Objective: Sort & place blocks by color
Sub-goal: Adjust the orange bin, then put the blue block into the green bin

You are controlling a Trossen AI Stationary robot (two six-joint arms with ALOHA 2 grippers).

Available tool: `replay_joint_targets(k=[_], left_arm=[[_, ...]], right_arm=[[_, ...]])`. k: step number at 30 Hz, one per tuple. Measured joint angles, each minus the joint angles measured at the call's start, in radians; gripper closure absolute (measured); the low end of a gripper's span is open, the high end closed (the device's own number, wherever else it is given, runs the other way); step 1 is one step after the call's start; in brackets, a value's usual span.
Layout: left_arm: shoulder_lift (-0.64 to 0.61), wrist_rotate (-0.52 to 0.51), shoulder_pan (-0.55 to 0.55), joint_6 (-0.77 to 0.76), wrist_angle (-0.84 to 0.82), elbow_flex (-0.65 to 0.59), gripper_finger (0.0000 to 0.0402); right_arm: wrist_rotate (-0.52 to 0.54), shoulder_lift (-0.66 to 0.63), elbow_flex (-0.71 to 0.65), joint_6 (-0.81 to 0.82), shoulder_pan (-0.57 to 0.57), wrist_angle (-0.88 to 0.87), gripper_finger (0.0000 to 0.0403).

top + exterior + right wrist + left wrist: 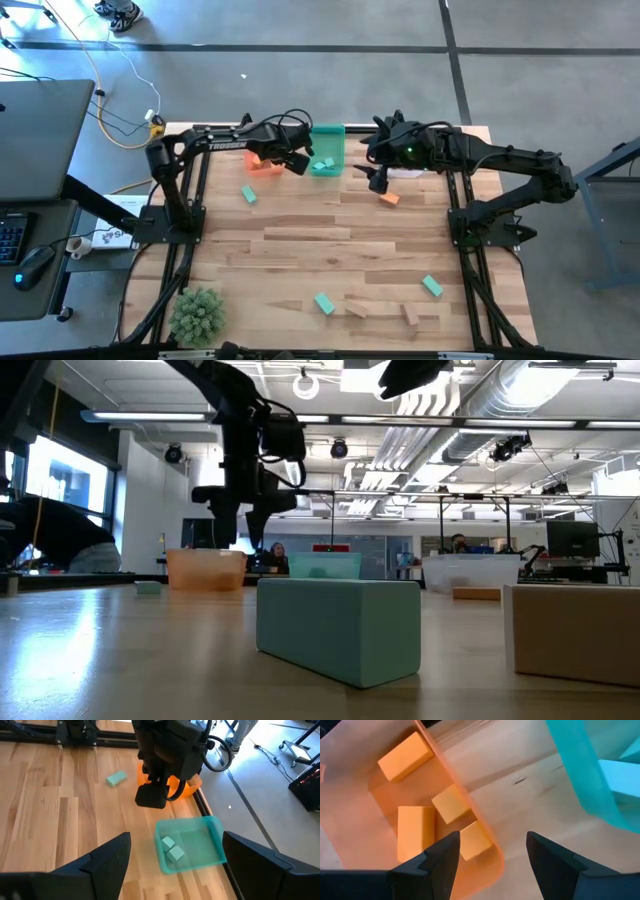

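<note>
A green plant (pixel 196 314) sits at the near left corner of the wooden worktop (pixel 300 240). Further along, a teal block (pixel 248 195) lies loose on the boards. At the far edge, the left gripper (pixel 297 163) hangs over the near rim of the orange bin (pixel 262 164), jaws parted and empty; its wrist view shows four orange blocks (pixel 415 837) inside that bin. Just beside it stands the green bin (pixel 327 151) with two teal blocks (pixel 172 848) in it. The right gripper (pixel 377 180) hovers to the right of the green bin, jaws spread wide with nothing between them, and an orange block (pixel 389 198) lies on the worktop just by it. The clear bin (pixel 408 172) is mostly hidden under that arm. Along the near edge lie another teal block (pixel 323 302), two tan wooden blocks (pixel 357 309) and a further teal one (pixel 432 286) towards the right
</note>
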Motion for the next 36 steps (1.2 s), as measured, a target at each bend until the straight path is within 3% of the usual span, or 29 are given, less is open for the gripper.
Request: replay_joint_targets(k=[26,36], left_arm=[[0.028,-0.070,0.019,0.045,-0.111,0.000,0.0188],[-0.125,0.003,-0.066,0.060,-0.110,0.000,0.0188]], right_arm=[[-0.031,0.000,0.000,0.000,0.000,-0.029,0.0101],[-0.086,0.000,0.000,0.099,0.000,-0.028,0.0101]])
